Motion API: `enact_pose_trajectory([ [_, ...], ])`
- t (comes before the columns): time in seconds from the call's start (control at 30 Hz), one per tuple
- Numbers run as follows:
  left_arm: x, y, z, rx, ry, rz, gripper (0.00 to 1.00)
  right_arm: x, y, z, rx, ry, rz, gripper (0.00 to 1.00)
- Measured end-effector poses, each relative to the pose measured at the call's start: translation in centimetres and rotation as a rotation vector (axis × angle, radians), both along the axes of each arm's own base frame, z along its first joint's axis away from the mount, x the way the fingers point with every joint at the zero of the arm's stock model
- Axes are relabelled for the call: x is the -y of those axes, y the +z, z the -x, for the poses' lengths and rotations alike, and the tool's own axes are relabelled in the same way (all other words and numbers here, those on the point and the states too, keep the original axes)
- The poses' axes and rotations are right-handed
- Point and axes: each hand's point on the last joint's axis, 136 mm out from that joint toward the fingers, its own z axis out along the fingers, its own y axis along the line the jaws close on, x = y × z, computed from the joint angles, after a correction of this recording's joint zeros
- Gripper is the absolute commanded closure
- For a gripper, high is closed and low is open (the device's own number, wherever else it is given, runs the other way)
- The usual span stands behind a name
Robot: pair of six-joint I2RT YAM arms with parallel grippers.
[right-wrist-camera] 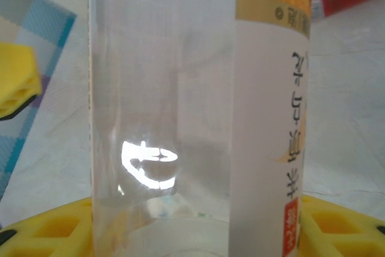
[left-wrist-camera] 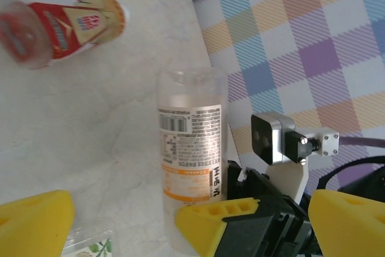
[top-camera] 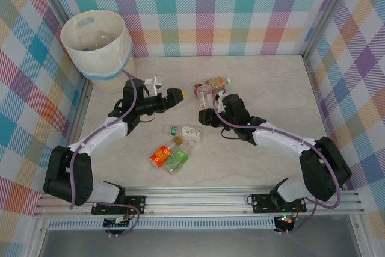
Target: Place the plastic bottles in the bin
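My right gripper (top-camera: 209, 110) is shut on a clear plastic bottle (top-camera: 205, 99) with a white and orange label. Up close, the bottle (right-wrist-camera: 180, 106) stands between the gripper's yellow fingers (right-wrist-camera: 42, 233). The left gripper (top-camera: 175, 95) is open and empty, just left of that bottle (left-wrist-camera: 191, 161). A red-labelled bottle (top-camera: 218, 83) lies on the table behind it. Three more bottles lie in the middle: a white and green one (top-camera: 187, 131), a red and orange one (top-camera: 161, 154) and a green one (top-camera: 177, 161). The cream-white bin (top-camera: 96, 43) with a light blue band stands at the back left.
Checked walls close the table on the left, back and right. A metal rail (top-camera: 198, 200) runs along the near edge by the arm bases. The marbled tabletop (top-camera: 271, 82) is bare at the back right.
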Motion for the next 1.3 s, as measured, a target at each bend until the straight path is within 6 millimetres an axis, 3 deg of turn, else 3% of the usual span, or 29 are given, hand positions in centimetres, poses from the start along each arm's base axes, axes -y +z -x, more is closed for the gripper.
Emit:
enact_pose_trajectory([
  [0.17,1.9,1.0,0.4,0.035,-0.053,0.003,0.0,-1.5,1.2,1.2,0.03,0.106,-0.042,0.72],
  [0.47,3.2,-1.4,0.3,-0.026,-0.077,-0.023,0.01,-3.5,2.2,3.1,0.037,0.228,-0.098,0.71],
  [0.8,4.0,-1.2,0.6,-0.025,-0.103,-0.008,0.25,-5.7,4.5,4.0,0.067,0.325,-0.15,0.67],
  [0.9,4.2,-0.9,0.7,-0.022,-0.111,0.006,0.4,-5.7,4.3,4.1,0.062,0.328,-0.147,0.54],
  [0.97,4.4,-0.7,0.7,-0.022,-0.112,0.01,0.41,-5.6,4.2,4.1,0.063,0.327,-0.139,0.39],
  [1.13,4.2,-0.9,0.3,-0.023,-0.085,0.003,0.46,-5.1,4.8,4.2,0.092,0.322,-0.12,0.19],
  [1.3,3.7,-1.1,-0.5,-0.026,-0.035,-0.026,0.49,-3.4,7.4,4.1,0.184,0.265,-0.102,0.07],
])
